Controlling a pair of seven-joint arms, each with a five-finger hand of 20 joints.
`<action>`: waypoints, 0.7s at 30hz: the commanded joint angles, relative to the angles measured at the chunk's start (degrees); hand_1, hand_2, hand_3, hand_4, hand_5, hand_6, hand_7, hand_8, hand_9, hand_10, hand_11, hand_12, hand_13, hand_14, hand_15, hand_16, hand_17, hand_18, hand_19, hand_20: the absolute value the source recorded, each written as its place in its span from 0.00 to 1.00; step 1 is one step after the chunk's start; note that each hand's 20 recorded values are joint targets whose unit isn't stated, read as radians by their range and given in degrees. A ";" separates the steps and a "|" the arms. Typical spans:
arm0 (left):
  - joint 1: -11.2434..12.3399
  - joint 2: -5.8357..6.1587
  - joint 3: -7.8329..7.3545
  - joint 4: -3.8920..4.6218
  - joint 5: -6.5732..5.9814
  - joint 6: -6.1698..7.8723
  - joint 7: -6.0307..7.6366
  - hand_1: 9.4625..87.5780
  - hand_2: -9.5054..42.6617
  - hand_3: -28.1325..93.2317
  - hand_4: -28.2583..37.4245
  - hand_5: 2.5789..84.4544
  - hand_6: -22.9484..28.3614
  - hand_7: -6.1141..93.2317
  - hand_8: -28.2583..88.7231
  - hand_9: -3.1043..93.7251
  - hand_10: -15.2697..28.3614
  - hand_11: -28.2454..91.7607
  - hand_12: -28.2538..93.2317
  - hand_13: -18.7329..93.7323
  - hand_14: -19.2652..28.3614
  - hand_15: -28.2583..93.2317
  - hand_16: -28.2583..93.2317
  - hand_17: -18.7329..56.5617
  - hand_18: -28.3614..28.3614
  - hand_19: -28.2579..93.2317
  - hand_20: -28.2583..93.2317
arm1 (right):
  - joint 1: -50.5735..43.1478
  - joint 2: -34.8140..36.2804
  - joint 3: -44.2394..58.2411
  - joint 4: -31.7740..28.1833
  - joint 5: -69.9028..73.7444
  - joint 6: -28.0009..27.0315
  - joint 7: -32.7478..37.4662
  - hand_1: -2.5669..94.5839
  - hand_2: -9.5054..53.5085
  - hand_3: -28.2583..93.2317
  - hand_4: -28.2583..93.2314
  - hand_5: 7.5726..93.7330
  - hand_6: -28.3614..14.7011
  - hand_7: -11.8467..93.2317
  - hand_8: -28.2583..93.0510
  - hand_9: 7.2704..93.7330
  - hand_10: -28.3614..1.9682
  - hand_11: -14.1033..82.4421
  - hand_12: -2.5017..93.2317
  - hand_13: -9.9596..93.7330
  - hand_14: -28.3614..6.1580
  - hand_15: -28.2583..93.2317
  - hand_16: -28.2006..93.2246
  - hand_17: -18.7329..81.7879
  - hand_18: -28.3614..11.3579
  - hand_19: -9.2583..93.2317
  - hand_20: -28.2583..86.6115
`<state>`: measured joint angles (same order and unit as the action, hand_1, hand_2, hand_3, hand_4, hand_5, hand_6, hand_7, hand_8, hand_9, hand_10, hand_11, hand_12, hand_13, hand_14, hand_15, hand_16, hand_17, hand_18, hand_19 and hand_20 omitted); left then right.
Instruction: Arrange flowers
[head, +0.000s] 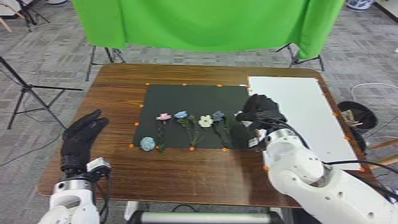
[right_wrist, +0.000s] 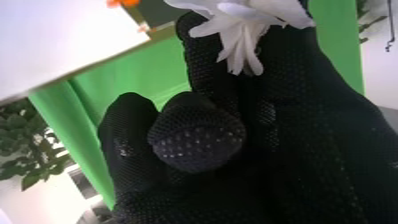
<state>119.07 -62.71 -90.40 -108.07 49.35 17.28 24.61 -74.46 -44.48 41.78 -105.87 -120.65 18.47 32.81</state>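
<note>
My right hand (head: 259, 106) is over the dark mat's right edge, beside the white board. In the right wrist view, the fingers of my right hand (right_wrist: 200, 135) are curled, and a white flower (right_wrist: 242, 30) is pinched at the fingertips; its stem is hidden. On the dark mat (head: 191, 93) lie a pink flower (head: 163, 117), a blue flower (head: 181, 114), a cream flower (head: 205, 121) and a bluish-purple flower (head: 218, 115), side by side with stems toward the robot. My left hand (head: 82, 132) is open at the table's left side, its fingers partly bent.
A pale blue oval object (head: 147, 144) is at the mat's near left corner. The white board (head: 298, 107) covers much of the brown table's (head: 178, 175) right side. Orange markers line the mat and board. A dark bin (head: 357, 114) stands on the floor at the right.
</note>
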 joint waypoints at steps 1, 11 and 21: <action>-0.07 -0.35 0.25 -0.44 -1.32 1.37 1.22 0.51 0.26 0.83 0.23 0.60 0.49 0.26 0.16 0.54 0.64 0.44 0.33 0.55 0.63 0.39 0.19 0.58 0.67 0.30 0.49 | -1.44 -1.86 -1.47 1.27 -1.08 -0.53 0.38 0.61 0.00 0.77 0.06 0.85 0.68 0.28 0.26 0.91 0.55 0.24 0.31 0.97 0.74 0.76 0.47 0.82 0.35 1.00 0.73; -0.25 0.08 -0.03 -1.14 -1.38 0.71 0.45 0.57 0.26 0.80 0.24 0.61 0.50 0.28 0.19 0.53 0.63 0.45 0.33 0.54 0.63 0.39 0.19 0.62 0.68 0.30 0.54 | -2.49 -2.01 -0.59 0.62 0.54 -2.39 0.33 0.57 0.00 0.76 0.09 0.81 0.69 0.27 0.25 0.87 0.53 0.28 0.27 0.96 0.74 0.75 0.47 0.82 0.35 1.00 0.72; 0.26 0.19 -0.16 -1.33 -1.08 -0.61 -0.90 0.48 0.21 0.82 0.24 0.60 0.49 0.27 0.16 0.53 0.64 0.45 0.33 0.54 0.65 0.39 0.20 0.59 0.69 0.28 0.53 | -5.24 -0.37 6.73 -5.20 5.32 -9.87 0.34 0.36 0.00 0.80 0.11 0.59 0.72 0.25 0.14 0.76 0.46 0.30 0.20 0.96 0.72 0.73 0.47 0.81 0.35 1.00 0.71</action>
<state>118.72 -62.62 -90.55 -108.96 48.39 17.59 24.55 -79.01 -46.13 46.30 -108.36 -115.17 10.39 32.57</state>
